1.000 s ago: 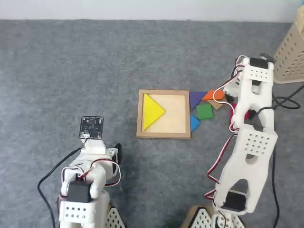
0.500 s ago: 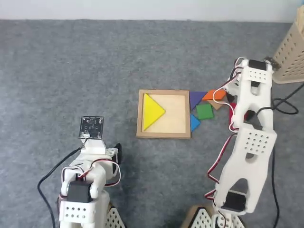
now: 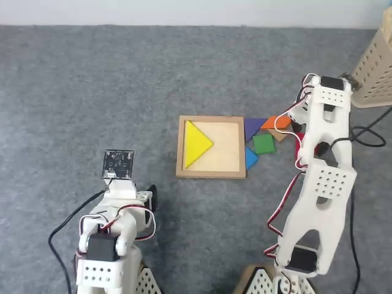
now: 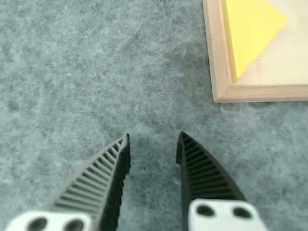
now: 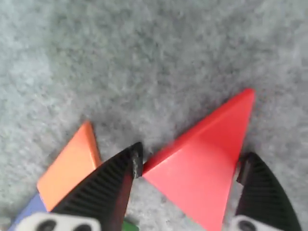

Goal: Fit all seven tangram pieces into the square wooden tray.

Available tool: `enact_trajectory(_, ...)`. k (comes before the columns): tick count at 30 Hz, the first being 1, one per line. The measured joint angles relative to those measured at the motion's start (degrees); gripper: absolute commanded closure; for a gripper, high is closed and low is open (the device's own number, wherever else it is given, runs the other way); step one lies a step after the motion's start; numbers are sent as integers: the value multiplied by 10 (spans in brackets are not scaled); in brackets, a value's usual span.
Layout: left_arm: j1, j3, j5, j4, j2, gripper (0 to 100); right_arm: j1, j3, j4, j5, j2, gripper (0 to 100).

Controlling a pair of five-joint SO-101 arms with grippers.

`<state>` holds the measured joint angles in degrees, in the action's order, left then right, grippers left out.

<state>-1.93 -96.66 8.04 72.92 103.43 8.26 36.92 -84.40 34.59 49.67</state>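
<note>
The square wooden tray (image 3: 211,174) lies mid-table with a yellow triangle (image 3: 196,143) inside, against its left wall. Just right of the tray lie the purple (image 3: 253,127), orange (image 3: 274,122), green (image 3: 264,143) and blue (image 3: 250,158) pieces. In the right wrist view a red triangle (image 5: 202,159) spans the gap of my right gripper (image 5: 192,160), and both fingers touch its edges; the orange piece (image 5: 70,166) lies beside one finger. My left gripper (image 4: 153,142) is open over bare carpet, short of the tray's near corner (image 4: 219,91).
A pale perforated stand (image 3: 373,67) rises at the right edge, behind the right arm. A small black board (image 3: 118,164) sits on the left arm. Grey carpet spreads left of and beyond the tray.
The right arm's wrist shifted slightly to the left at the pieces. The left arm, tray and yellow triangle have not moved.
</note>
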Motion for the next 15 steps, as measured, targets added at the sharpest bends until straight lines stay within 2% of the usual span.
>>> enact_trajectory(10, 1, 0, 0, 0, 0, 848, -7, 0, -8, -15, 0, 671)
enact_trajectory(15, 1, 0, 0, 0, 0, 848, -11, 0, -26, -23, 0, 601)
